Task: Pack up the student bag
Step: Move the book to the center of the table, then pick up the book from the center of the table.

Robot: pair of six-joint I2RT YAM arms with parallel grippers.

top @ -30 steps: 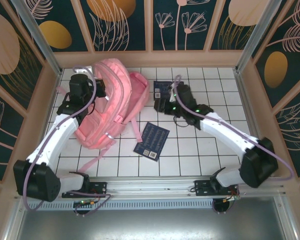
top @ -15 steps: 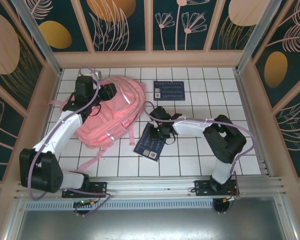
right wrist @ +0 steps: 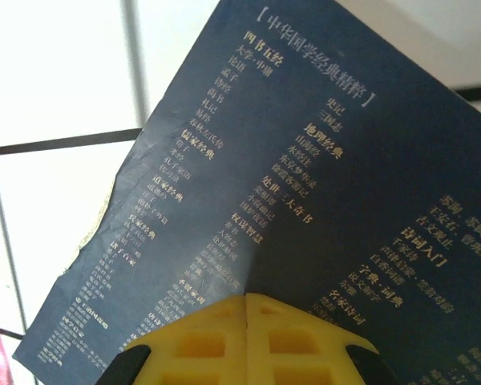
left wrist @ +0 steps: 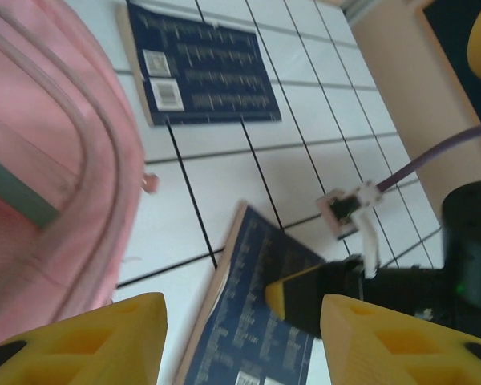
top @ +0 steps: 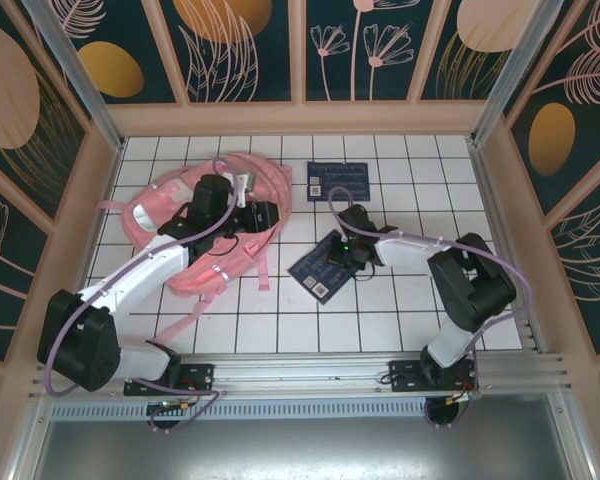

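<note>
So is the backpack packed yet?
Not yet. Nothing looks packed: the near book and the far book sit outside the pink backpack. Right now the shut right gripper is on the near book; the left gripper is open, empty. Both books remain to pack.

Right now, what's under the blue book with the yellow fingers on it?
The blue book rests on the white tiled table, and tiles show all around it. Whatever is beneath its cover is hidden. The shut right gripper sits on top.
</note>
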